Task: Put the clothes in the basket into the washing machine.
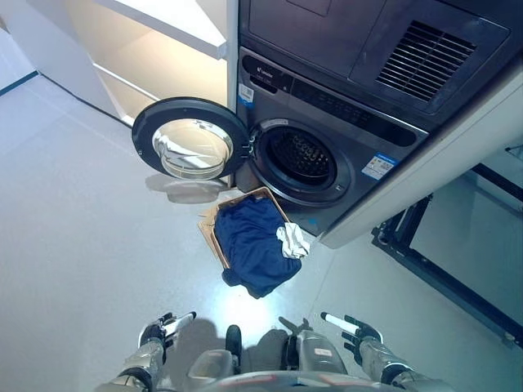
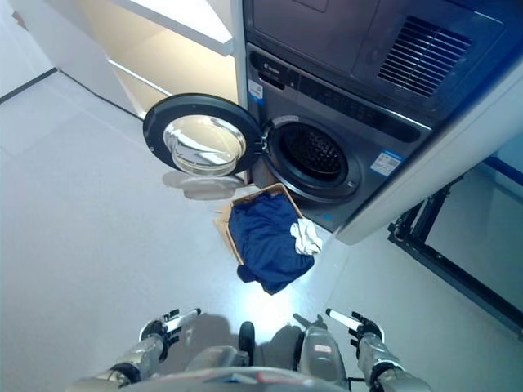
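Note:
A brown basket stands on the floor just before the washing machine. A dark blue garment fills it and spills over its near edge, with a small white cloth on its right side. The machine's round door is swung open to the left and the drum opening is dark. My left hand is low at the bottom left and my right hand at the bottom right. Both hang well short of the basket with fingers straight and empty.
A dryer with a vent grille sits on top of the washer. A pale cabinet stands to the left of the machines. A black metal frame stands on the floor at the right.

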